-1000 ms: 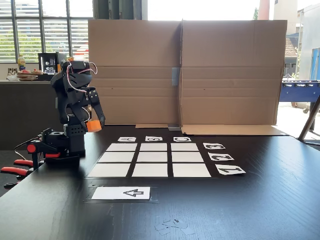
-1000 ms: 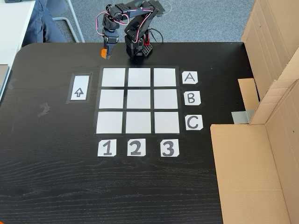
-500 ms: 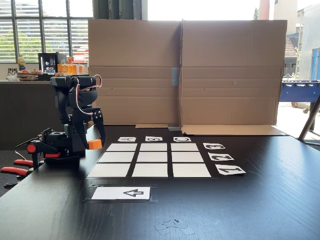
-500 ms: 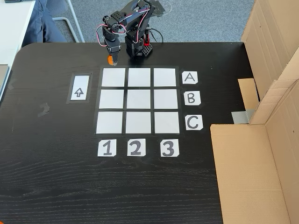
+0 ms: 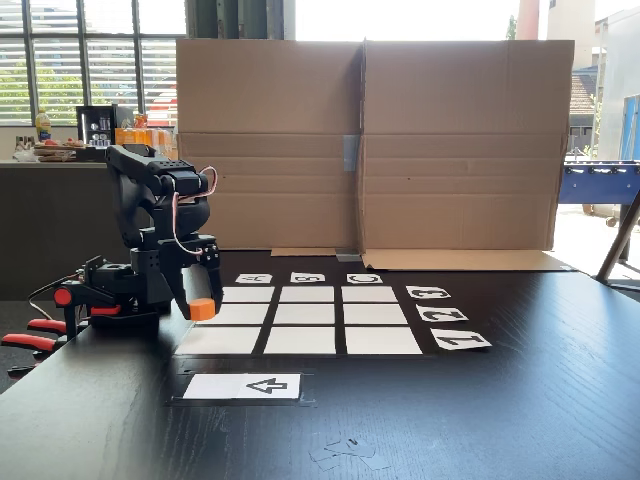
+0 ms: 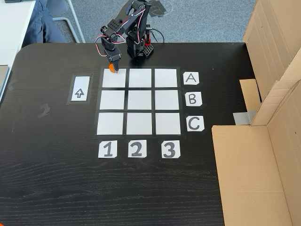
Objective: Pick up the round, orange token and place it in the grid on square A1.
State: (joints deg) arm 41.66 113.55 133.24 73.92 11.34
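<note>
While you look from the low fixed view, your gripper (image 5: 202, 308) pinches the round, orange token (image 5: 203, 309) between its fingers, hanging clear of the table (image 5: 520, 400) at the left edge of the grid (image 5: 306, 322), above the arrow card (image 5: 243, 385).

Looking down from the high fixed view, you see the token (image 6: 112, 68) at the upper edge of square A1 (image 6: 114, 80), in line with label A (image 6: 190, 78) and label 1 (image 6: 107, 149).
</note>
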